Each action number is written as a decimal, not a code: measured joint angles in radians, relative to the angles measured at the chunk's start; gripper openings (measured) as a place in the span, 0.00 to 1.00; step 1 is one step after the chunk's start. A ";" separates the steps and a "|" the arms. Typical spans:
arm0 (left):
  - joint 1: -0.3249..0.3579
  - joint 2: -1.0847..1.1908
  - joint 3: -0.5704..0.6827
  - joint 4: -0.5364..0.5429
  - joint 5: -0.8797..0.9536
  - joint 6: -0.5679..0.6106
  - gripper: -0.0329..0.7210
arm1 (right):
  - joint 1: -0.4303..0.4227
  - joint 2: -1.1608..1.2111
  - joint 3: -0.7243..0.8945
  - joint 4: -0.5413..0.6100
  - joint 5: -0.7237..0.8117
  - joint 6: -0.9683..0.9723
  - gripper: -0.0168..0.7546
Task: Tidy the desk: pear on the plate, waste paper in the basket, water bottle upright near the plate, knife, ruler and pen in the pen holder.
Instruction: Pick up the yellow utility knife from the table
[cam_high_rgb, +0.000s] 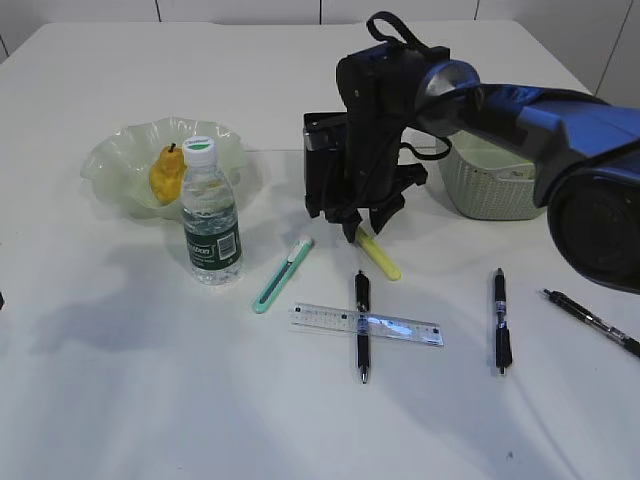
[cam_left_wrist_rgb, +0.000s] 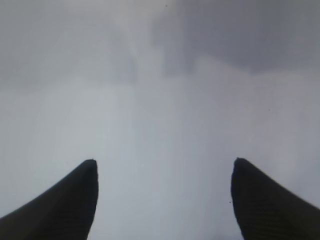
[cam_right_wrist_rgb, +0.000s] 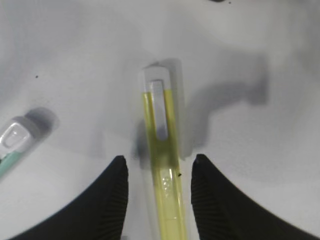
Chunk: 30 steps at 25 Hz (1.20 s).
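Now we see the yellow knife (cam_right_wrist_rgb: 162, 165) lying between our right end effector's (cam_right_wrist_rgb: 159, 172) parted fingers, apparently ungripped; the left end effector (cam_left_wrist_rgb: 165, 172) gapes wide.

The black pen holder (cam_high_rgb: 322, 150) is mostly hidden behind the right arm, as is the left end of the basket (cam_high_rgb: 495, 185). The pear (cam_high_rgb: 166, 175) is partly covered by the bottle (cam_high_rgb: 211, 215). The yellow knife (cam_right_wrist_rgb: 163, 165) runs off the right wrist view's bottom edge. The left wrist view shows only blurred grey tabletop (cam_left_wrist_rgb: 160, 100).

White table (cam_high_rgb: 120, 400): plate (cam_high_rgb: 115, 160), bottle (cam_high_rgb: 211, 225), ruler (cam_high_rgb: 400, 327) (over pen (cam_high_rgb: 361, 330)).
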 joint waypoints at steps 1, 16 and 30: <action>0.000 0.000 0.000 0.000 0.000 0.000 0.83 | 0.000 0.002 0.000 -0.004 0.000 0.000 0.43; 0.000 0.000 0.000 0.000 0.000 0.000 0.83 | -0.010 0.009 0.000 -0.006 0.000 -0.005 0.43; 0.000 0.000 0.000 0.000 0.000 0.000 0.83 | -0.011 0.009 0.000 0.005 0.000 -0.013 0.43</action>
